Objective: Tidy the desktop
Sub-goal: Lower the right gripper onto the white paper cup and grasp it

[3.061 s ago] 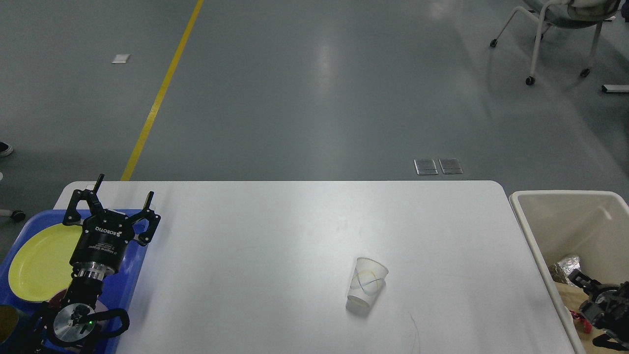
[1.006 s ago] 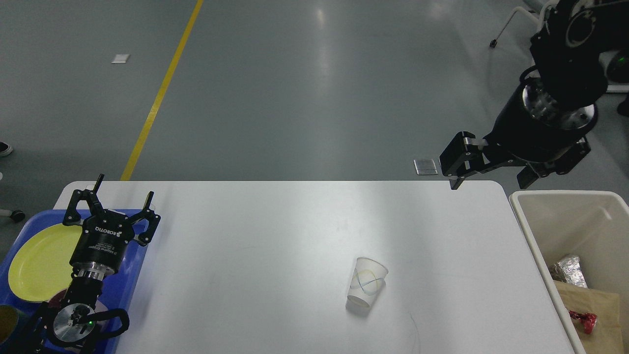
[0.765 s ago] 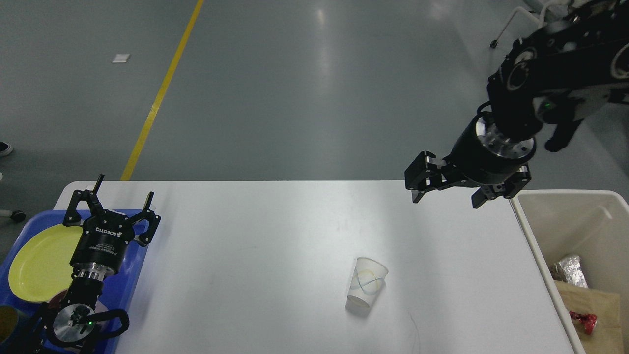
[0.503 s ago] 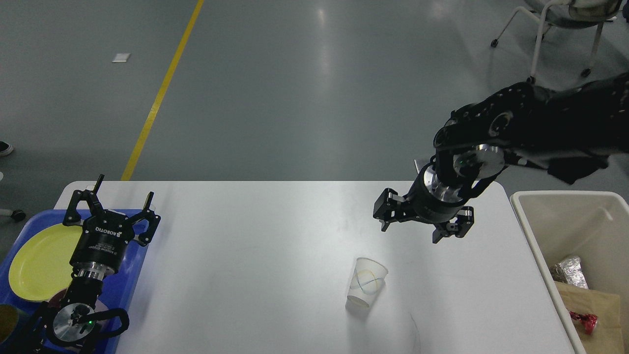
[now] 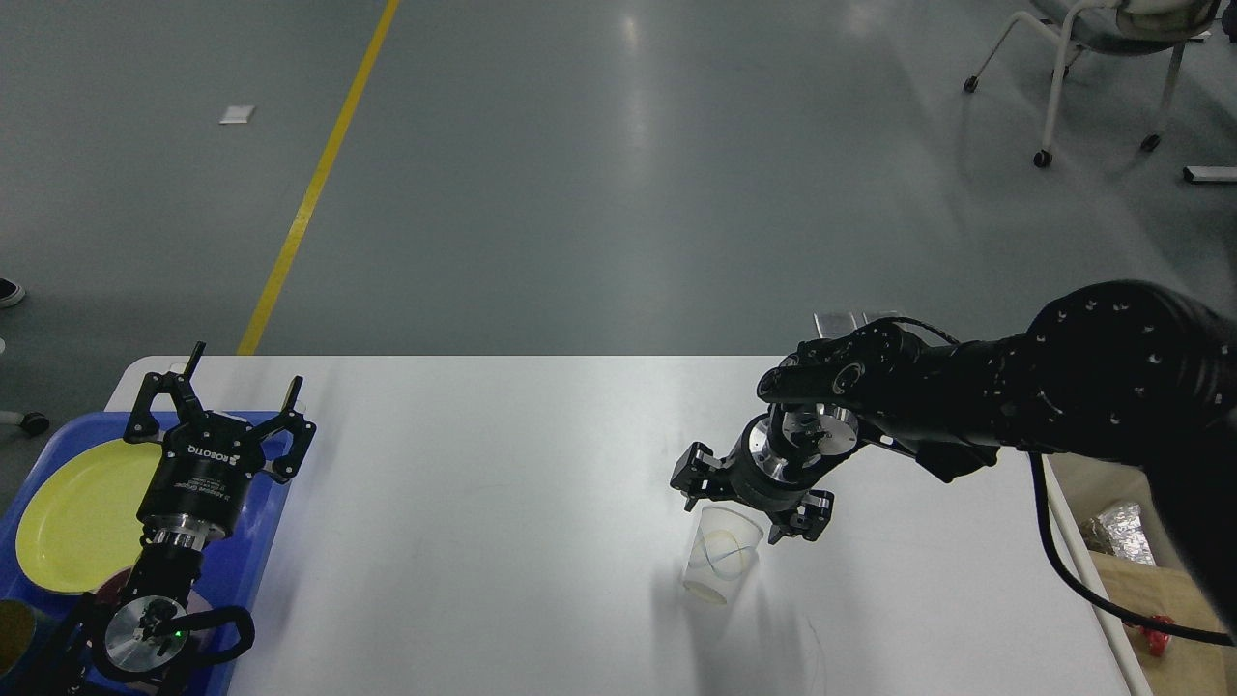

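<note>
Presently the right gripper (image 5: 742, 510) is hovering with its two fingers spread wide on either side of the rim of a clear plastic cup (image 5: 720, 556), not clamping it; the cup is standing upright on the white desktop (image 5: 503, 483), right of the desktop's middle; the left gripper (image 5: 232, 398) is hanging released, fingers splayed, over the blue tray (image 5: 253, 541) at the desktop's left end, where a yellow plate (image 5: 77, 527) is lying.

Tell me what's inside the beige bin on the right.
In the beige bin, crumpled foil, brown paper and a red wrapper show. The right arm covers most of its interior, so anything else in there is hidden.
</note>
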Tool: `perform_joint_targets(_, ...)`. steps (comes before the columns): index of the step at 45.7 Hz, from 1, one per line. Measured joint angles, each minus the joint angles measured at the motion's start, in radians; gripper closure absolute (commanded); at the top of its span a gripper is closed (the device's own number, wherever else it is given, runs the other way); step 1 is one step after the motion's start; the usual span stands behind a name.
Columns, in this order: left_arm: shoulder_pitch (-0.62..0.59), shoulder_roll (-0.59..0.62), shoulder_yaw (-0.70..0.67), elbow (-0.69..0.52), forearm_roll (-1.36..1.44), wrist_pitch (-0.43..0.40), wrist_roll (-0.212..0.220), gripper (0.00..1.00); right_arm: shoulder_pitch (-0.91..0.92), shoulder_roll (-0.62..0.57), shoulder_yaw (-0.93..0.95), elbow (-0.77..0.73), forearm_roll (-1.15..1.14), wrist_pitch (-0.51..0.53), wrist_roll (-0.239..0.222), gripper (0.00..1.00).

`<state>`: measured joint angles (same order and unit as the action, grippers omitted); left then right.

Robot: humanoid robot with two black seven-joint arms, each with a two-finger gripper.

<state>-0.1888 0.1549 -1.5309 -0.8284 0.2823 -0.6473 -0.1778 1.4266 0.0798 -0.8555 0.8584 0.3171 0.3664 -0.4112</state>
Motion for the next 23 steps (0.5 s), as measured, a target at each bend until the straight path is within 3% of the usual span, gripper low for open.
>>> perform_joint_targets(7, 0.000, 0.000, 0.000, 0.000, 0.000, 0.000, 0.000, 0.04, -0.073, 0.029, 0.001, -0.069, -0.010, -0.010, 0.001, 0.00)
perform_joint_targets(23, 0.000, 0.000, 0.000, 0.000, 0.000, 0.000, 0.000, 0.04, -0.116, 0.056, 0.020, -0.076, -0.019, -0.074, 0.003, 0.00)
